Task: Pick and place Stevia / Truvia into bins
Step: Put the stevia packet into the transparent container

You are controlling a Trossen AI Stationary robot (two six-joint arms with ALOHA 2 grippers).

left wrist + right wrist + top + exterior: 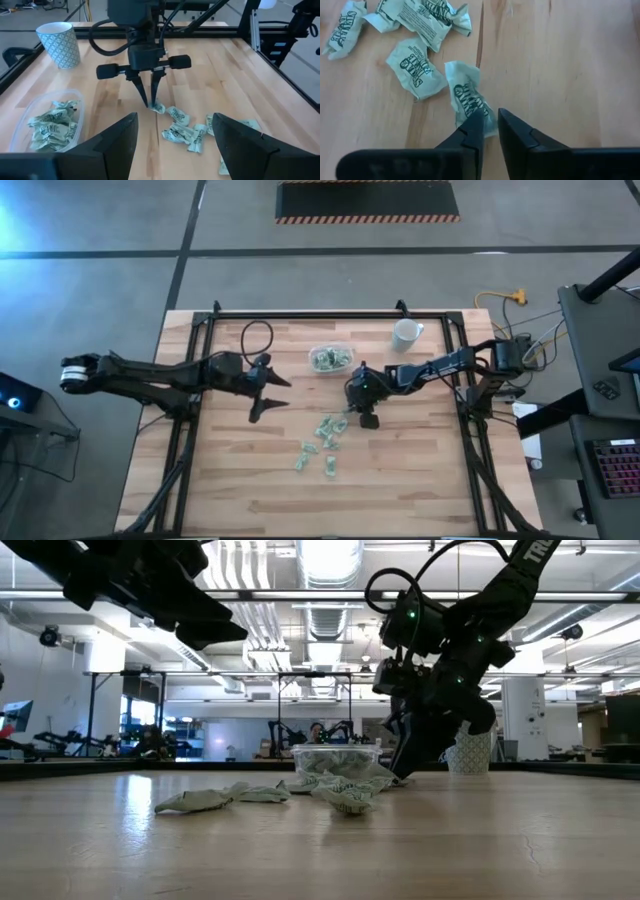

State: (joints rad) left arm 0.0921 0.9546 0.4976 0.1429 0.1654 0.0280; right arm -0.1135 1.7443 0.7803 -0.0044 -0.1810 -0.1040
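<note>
Several light green and white Stevia packets [325, 442] lie flat and scattered on the wooden table, also seen in the left wrist view [185, 127] and the low view [230, 797]. More packets fill the clear shallow bin [332, 358] [45, 120] toward the far edge. My right gripper [347, 412] [490, 122] points down at the far end of the pile, shut on one packet. My left gripper [272, 400] [175, 145] hovers open above the table, left of the pile. My right gripper pinches one Stevia packet by its end [479, 116] between its two fingers, only at their tips. The fingers [145, 92] come from above, pointing down. The rest of the packet [462, 85] lies flat on the table.
A white patterned cup [405, 333] [59, 44] stands near the far right corner, right of the bin. A black metal frame [330, 313] runs along the table's edges. Bare wood lies on the near part of the table and to the right of the pile.
</note>
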